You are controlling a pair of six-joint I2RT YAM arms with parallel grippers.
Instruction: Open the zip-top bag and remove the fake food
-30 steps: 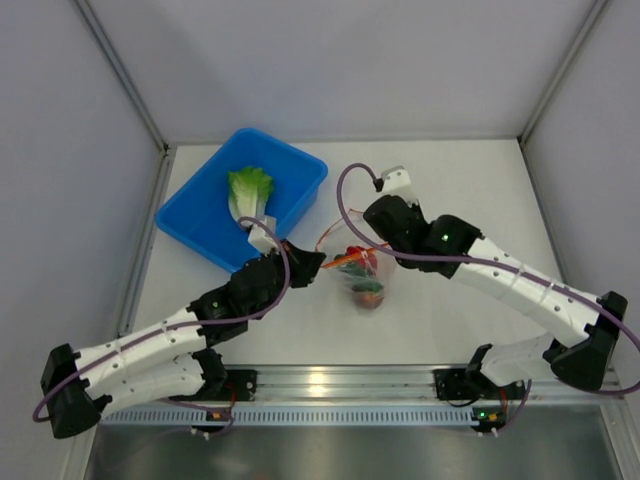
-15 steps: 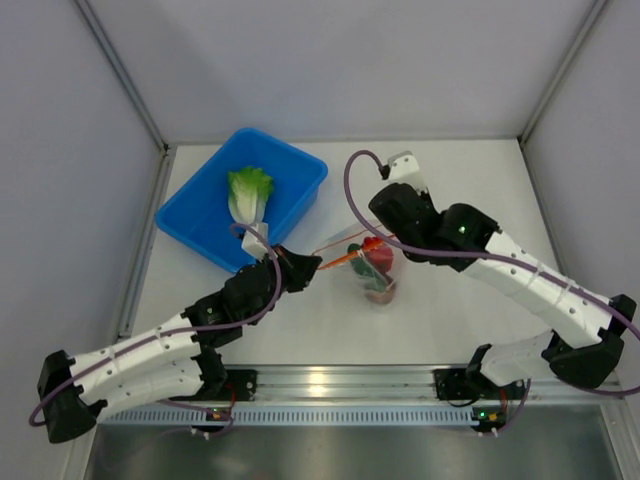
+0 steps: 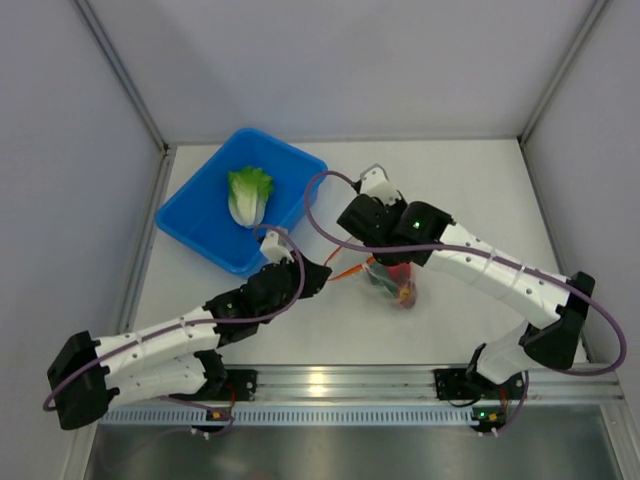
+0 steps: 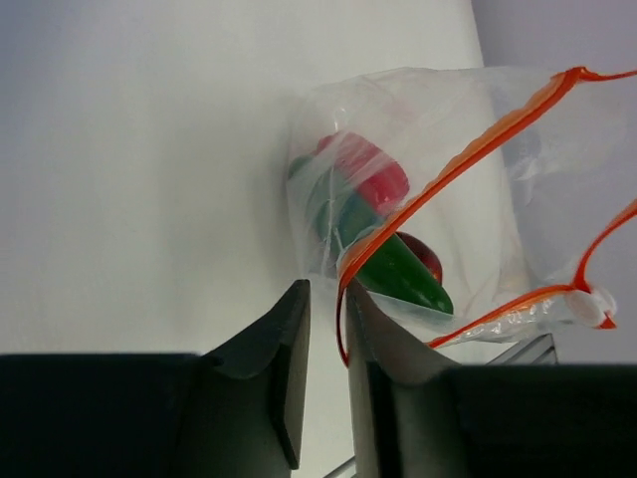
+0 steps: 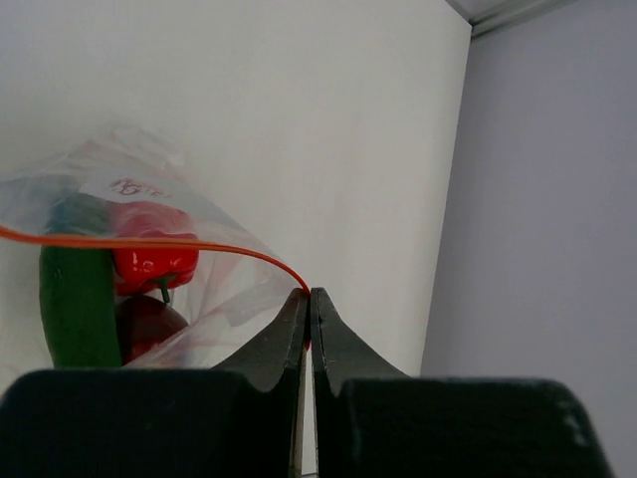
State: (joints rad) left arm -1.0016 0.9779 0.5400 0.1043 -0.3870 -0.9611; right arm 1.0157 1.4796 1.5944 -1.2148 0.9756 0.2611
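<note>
The zip-top bag (image 3: 392, 282) lies mid-table with its mouth open; it also shows in the left wrist view (image 4: 418, 149) and the right wrist view (image 5: 149, 199). Inside it are a red pepper (image 4: 363, 174), a dark green cucumber (image 4: 398, 274) and a dark red round piece (image 5: 149, 324). My right gripper (image 5: 311, 292) is shut on the bag's orange zipper strip; from above it (image 3: 378, 260) sits over the bag's far side. My left gripper (image 4: 326, 289) has its jaws a narrow gap apart, with the other side of the strip looping loosely in that gap. The lettuce head (image 3: 248, 195) lies in the bin.
The blue bin (image 3: 295, 170) stands at the back left, close to my left gripper (image 3: 322, 278). Grey walls enclose the table on the left, back and right. A metal rail runs along the near edge.
The bag has shifted right and toward the near edge. My right gripper has turned almost in place. My left gripper has moved slightly nearer.
</note>
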